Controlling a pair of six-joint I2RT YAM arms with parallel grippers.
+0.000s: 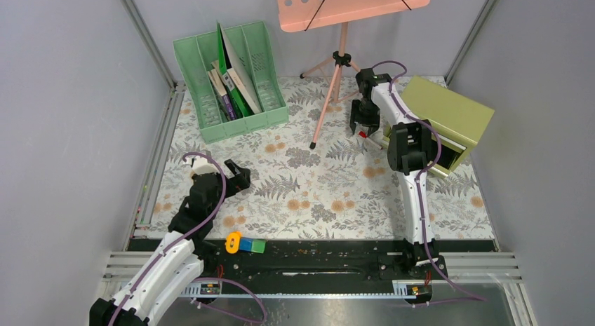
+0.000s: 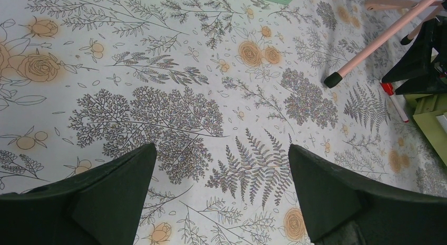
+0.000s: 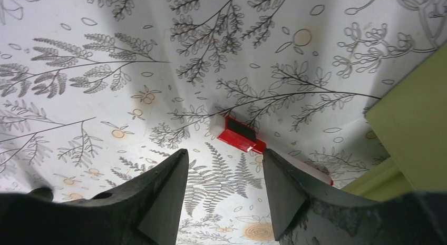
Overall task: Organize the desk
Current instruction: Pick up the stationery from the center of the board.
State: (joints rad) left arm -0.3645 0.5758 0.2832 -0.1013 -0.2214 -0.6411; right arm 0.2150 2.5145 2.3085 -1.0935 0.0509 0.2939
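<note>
The desk (image 1: 316, 189) is a floral-cloth tabletop framed by rails. A white marker with a red cap (image 3: 241, 134) lies on it beside the olive drawer box (image 1: 449, 119). My right gripper (image 1: 363, 127) hovers just above the marker, open and empty. In the right wrist view the red cap lies just beyond my open right gripper (image 3: 224, 163), and the right finger hides part of the marker's body. My left gripper (image 1: 237, 179) is open and empty over bare cloth at the left. In the left wrist view my left gripper (image 2: 221, 158) is wide open, and the marker (image 2: 392, 100) shows far right.
A green slotted file rack (image 1: 230, 80) holding books stands at the back left. A pink music stand on a tripod (image 1: 335, 73) is at the back centre, one foot (image 2: 332, 79) near the marker. A yellow, blue and green item (image 1: 243, 244) lies on the near rail.
</note>
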